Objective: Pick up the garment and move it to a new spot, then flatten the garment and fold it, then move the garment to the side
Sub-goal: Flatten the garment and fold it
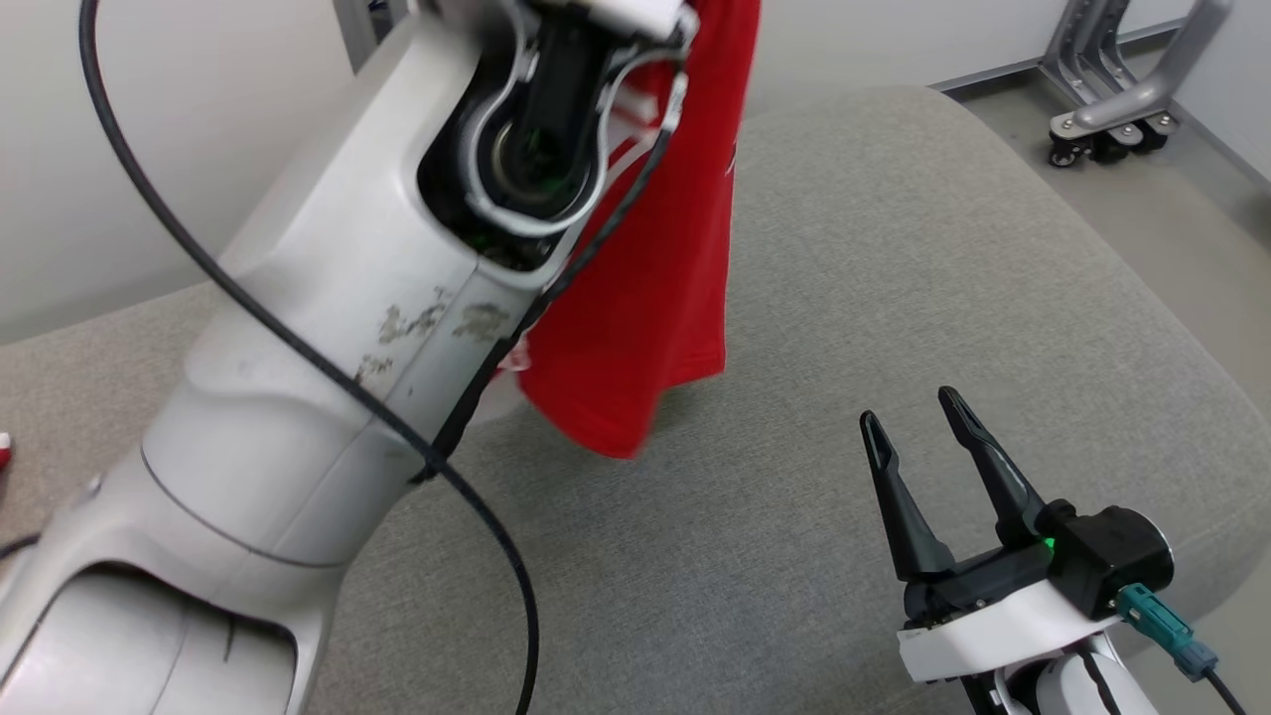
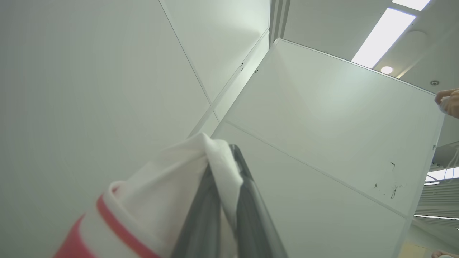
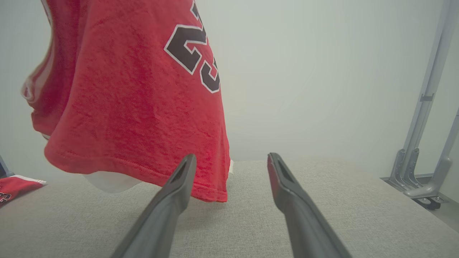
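The garment [image 1: 645, 258] is a red jersey with white trim and a dark number. It hangs clear of the grey cushion [image 1: 894, 248] from behind my raised left forearm [image 1: 328, 377]. In the left wrist view my left gripper [image 2: 223, 154] points up at the ceiling, shut on a bunched white and red edge of the garment [image 2: 157, 200]. My right gripper [image 1: 918, 402] hovers low over the cushion at the lower right, open and holding nothing. In the right wrist view the garment [image 3: 136, 100] hangs just ahead and to the left of the right gripper [image 3: 231, 157], its hem near the left fingertip.
A wheeled metal stand [image 1: 1122, 99] sits on the floor past the cushion's far right corner. Another piece of red cloth [image 3: 14, 186] lies at the cushion's left. A person's hand [image 2: 448, 102] shows above a white partition.
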Controlling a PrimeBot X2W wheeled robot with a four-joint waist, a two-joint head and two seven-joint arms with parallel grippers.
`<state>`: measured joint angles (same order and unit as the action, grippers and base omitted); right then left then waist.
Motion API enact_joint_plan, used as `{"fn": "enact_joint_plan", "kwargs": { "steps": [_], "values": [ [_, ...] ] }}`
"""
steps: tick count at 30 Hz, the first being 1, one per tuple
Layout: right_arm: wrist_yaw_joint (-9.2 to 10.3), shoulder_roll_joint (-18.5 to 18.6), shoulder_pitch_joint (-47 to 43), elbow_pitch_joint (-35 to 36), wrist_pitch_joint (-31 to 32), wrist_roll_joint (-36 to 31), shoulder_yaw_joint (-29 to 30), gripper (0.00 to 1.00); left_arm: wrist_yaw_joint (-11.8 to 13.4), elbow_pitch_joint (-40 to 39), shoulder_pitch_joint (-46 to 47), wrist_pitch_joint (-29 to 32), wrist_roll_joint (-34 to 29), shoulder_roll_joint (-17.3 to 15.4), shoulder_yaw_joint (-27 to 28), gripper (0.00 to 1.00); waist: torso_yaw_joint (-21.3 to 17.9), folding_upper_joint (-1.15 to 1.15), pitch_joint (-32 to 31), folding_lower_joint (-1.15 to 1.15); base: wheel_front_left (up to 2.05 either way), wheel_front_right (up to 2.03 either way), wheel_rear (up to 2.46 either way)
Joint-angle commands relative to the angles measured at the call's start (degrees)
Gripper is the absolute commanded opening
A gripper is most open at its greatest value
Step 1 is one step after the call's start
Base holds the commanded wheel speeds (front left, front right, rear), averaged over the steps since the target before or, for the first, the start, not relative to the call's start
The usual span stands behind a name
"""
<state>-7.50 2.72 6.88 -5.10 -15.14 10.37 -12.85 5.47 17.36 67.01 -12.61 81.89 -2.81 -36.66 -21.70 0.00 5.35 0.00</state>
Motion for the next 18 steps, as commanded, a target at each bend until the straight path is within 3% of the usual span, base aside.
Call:
{"fn": "enact_joint_plan", "kwargs": {
  "steps": [1, 5, 9, 18],
  "values": [
    [0.02, 0.3, 0.2, 0.0, 0.0, 0.4, 0.3, 1.00, 0.8, 0.4, 1.8, -0.7, -0.4, -0.2, -0.5, 0.00, -0.6, 0.00, -0.2, 0.00, 0.00, 0.00, 0.00],
    [0.02, 0.3, 0.3, 0.6, 0.0, 0.7, 1.4, 1.00, 3.8, 5.1, 3.4, -1.5, -2.7, -0.6, -2.5, 0.00, -0.8, 0.00, 0.1, 0.00, 0.00, 0.00, 0.00],
    [0.01, 0.3, -0.5, 0.9, 0.0, 0.5, 2.4, 1.00, 5.3, 10.6, -1.1, -0.9, -2.3, -3.5, -2.8, 0.00, 0.4, 0.00, 1.0, 0.00, 0.00, 0.00, 0.00],
    [0.02, 0.3, -0.4, 1.2, 0.0, 1.5, 2.2, 1.00, 3.9, 16.0, -19.1, 0.5, -2.1, -14.3, -4.9, 0.00, 3.5, 0.00, 2.1, 0.00, 0.00, 0.00, 0.00]
  ]
}}
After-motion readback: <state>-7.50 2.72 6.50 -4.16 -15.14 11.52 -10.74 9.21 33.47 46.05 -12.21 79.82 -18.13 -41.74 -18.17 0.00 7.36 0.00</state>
